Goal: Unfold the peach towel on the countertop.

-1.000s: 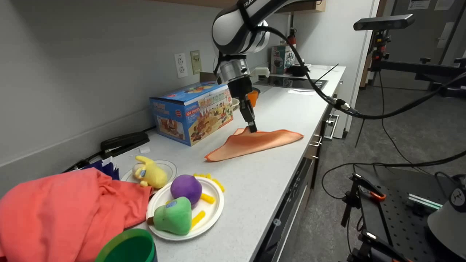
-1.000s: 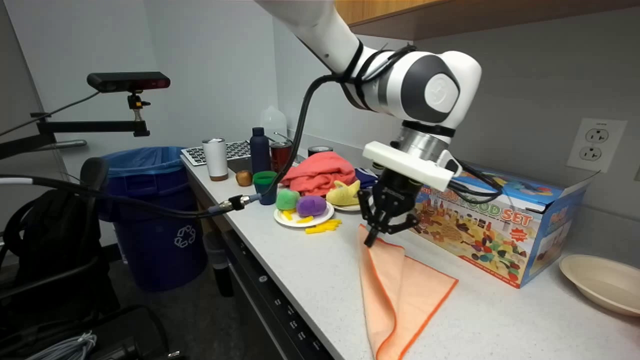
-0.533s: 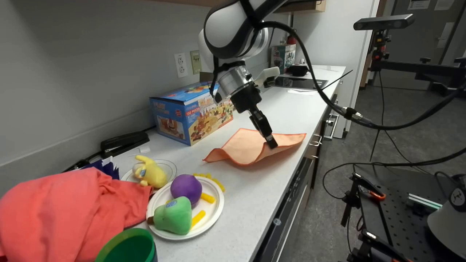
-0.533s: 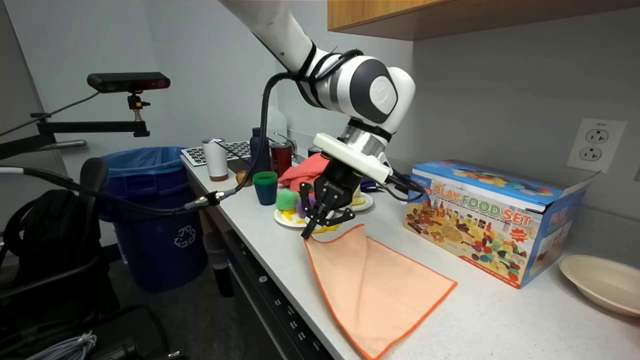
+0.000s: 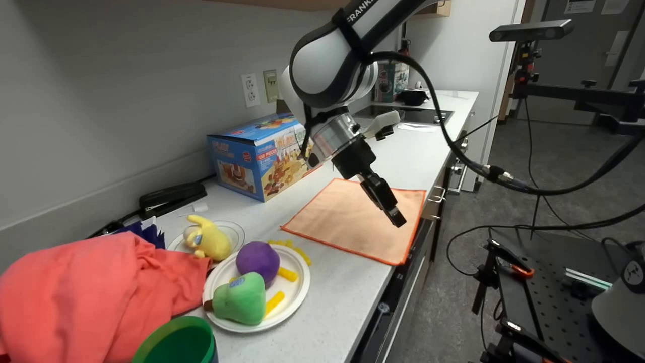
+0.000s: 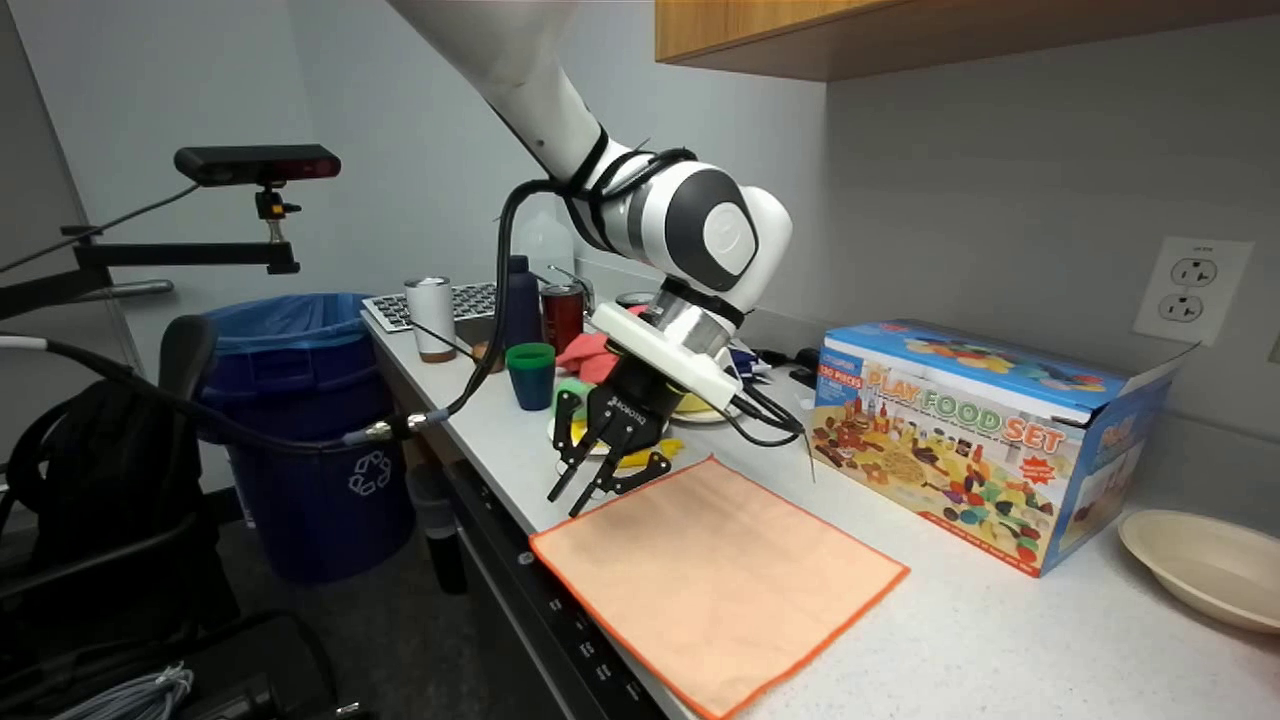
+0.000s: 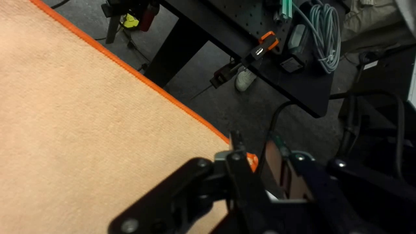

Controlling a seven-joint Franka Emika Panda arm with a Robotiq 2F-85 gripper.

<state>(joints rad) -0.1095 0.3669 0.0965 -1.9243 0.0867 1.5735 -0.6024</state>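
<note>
In an exterior view, left to right, you see a cup (image 6: pixel 531 378); your gripper (image 6: pixel 562 506), jaws slightly apart, holding nothing, near a corner of the peach towel (image 6: pixel 720 585), which lies flat on the countertop (image 6: pixel 1000 650) along its front edge; then a box (image 6: pixel 950 450) and a bowl (image 6: pixel 1205 570).

A green plush pear (image 5: pixel 241 301) and round purple plush toy (image 5: pixel 258 261) sat on a white plate (image 5: pixel 295 297); near the plate were a coral-red cloth heap (image 5: pixel 90 297), a yellow plush animal (image 5: pixel 213 245) and a green-rimmed cup (image 6: pixel 531 385), while a play-food box (image 6: pixel 950 460) and blue recycling bin (image 6: pixel 310 510) stood apart from it.
</note>
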